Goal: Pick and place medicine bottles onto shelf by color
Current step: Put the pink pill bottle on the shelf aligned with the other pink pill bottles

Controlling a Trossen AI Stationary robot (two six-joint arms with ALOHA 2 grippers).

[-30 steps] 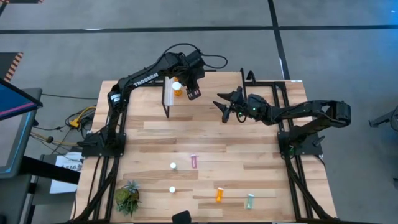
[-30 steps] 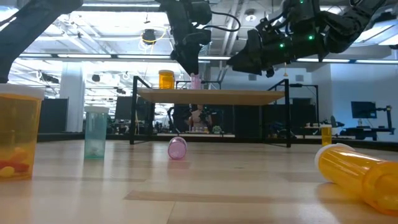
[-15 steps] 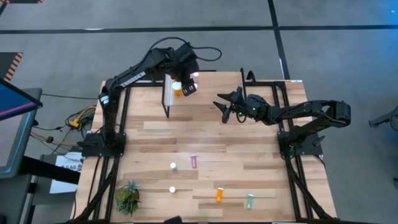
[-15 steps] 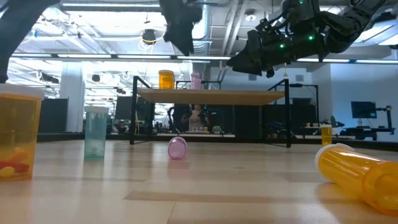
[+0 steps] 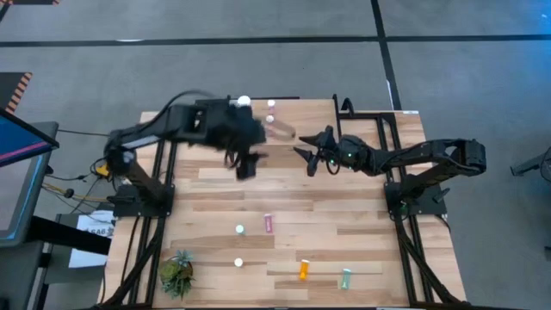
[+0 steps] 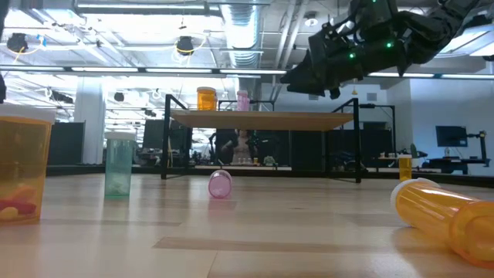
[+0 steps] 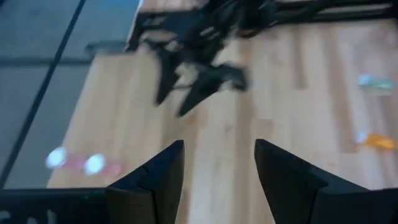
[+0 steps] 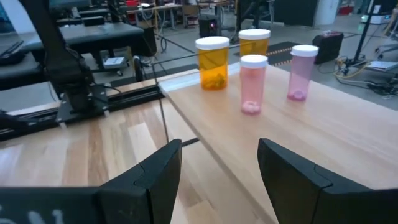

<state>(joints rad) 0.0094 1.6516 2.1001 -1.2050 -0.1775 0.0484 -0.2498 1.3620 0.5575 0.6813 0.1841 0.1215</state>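
A: Bottles first, where do they stand?

B: Four are upright on the shelf [image 8: 323, 130]: two orange bottles [image 8: 212, 62], with two pink bottles [image 8: 253, 84] just beside them. From the low view one orange and one pink show on its wood top [image 6: 262, 118].

A: And those off the shelf?

B: On the big table [image 5: 362, 224] a pink bottle [image 5: 269, 224] lies on its side, an orange bottle [image 5: 303, 270] and a pale green bottle [image 5: 346, 278] lie near the front edge, and two white caps [image 5: 239, 230] mark bottles standing upright. A potted plant [image 5: 176, 274] sits at the front left corner.

A: Left gripper?

B: The left gripper [image 5: 244, 164] hangs over the table just in front of the shelf, blurred in the high view. Its wrist camera shows the fingers [image 7: 158, 177] spread apart with bare wood between them, nothing held.

A: Right gripper?

B: The right gripper [image 5: 303, 151] hovers in the air beside the shelf, pointing at it. Its fingers [image 8: 155, 180] stand apart and empty, the shelf's bottles seen beyond them
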